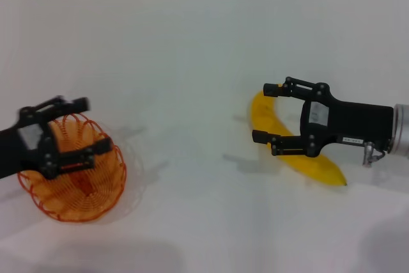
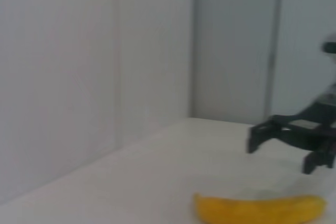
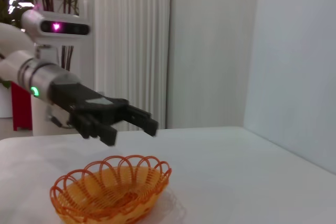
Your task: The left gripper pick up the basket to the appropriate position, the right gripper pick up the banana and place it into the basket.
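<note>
At about 8 o'clock on the white table (image 1: 192,62), the basket (image 1: 73,187), a shallow oval of orange wire loops with a scalloped rim, sits empty. The left gripper (image 1: 77,129) hovers just above it, fingers apart, not touching. Farther off at 3 o'clock, the smooth, curved yellow banana (image 1: 300,151) lies flat, and the right gripper (image 1: 271,113) hangs over it with fingers spread wide.
</note>
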You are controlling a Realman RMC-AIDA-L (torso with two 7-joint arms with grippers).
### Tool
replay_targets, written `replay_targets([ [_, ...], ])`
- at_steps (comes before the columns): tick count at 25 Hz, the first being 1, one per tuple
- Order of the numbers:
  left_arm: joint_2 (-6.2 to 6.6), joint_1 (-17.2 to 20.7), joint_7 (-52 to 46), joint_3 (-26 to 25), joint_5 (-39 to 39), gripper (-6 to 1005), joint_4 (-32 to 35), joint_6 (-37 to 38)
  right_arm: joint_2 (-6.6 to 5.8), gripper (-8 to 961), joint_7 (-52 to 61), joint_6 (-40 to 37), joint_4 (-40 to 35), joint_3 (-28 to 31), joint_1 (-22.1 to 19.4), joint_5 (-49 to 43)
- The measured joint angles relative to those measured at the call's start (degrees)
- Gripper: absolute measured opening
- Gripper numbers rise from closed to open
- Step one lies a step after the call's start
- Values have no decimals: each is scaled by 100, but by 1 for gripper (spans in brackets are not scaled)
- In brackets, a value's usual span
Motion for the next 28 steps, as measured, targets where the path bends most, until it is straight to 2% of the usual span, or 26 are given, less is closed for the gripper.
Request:
replay_targets([
  [2,-4,-93,-49,52,116,873,-33,-76,2,879,0,-1,20,-9,40,-8],
  [14,-19,-30,-55,13,92,852,-43,-129,5,879,-1,-2,37,-11,44,0],
  [18,64,-178,-770,27,-12,845,81,-57,5,879,-1,-1,30,0,36,0],
  [20,230,-389,-1659,80,-47,842,377,-2,5,879,-1,-1,14,11,34,9],
  [23,643,-725,-3130,452,5,837,1001,130,5,879,-1,0,18,10,66,20],
  [26,1130,-940,-4295,1349,41,832,1342,204,5,879,-1,0,33,0,134,22],
  [28,1377,-1044,-4667,1994,65,829,1405,218,5,879,-1,1,35,-1,169,21],
])
